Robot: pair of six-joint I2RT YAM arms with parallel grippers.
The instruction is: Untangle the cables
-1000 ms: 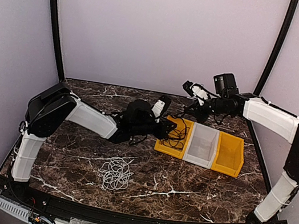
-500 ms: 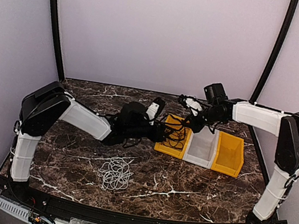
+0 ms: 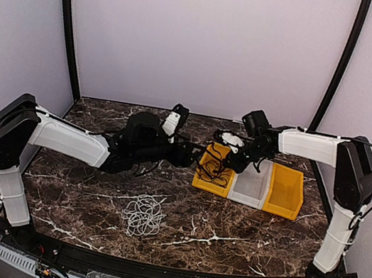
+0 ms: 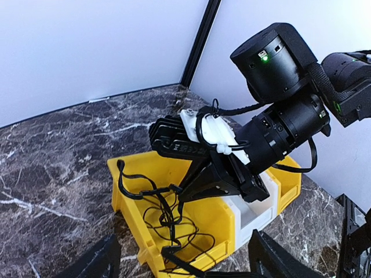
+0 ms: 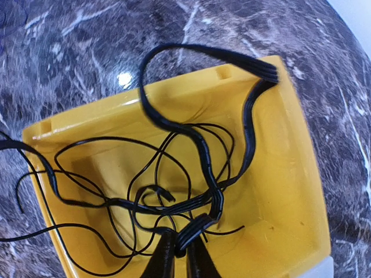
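A tangle of black cable point(image 5: 191, 139) lies in the left yellow bin point(image 5: 290, 191), one loop hanging over its far rim. My right gripper point(image 5: 177, 248) is shut on a flat ribbon strand of that black cable near the bin floor. From above, the right gripper point(image 3: 229, 159) dips into the yellow bin point(image 3: 200, 180). My left gripper point(image 3: 189, 155) hangs open just left of the bin, a strand of the black cable still between its fingers point(image 4: 98, 262); its wrist view shows the black cable point(image 4: 165, 211) and the right gripper point(image 4: 186, 193). A whitish-grey cable pile point(image 3: 144, 214) rests on the marble table.
A white bin point(image 3: 250, 183) and a second yellow bin point(image 3: 284, 192) stand in a row right of the first. Black frame posts point(image 3: 67, 17) rise at the back corners. The marble table point(image 3: 227, 233) ends at a dark front rail.
My left gripper opened, let go of the black cable and drew back to the left. My right gripper came down into the yellow bin, still shut on the cable.
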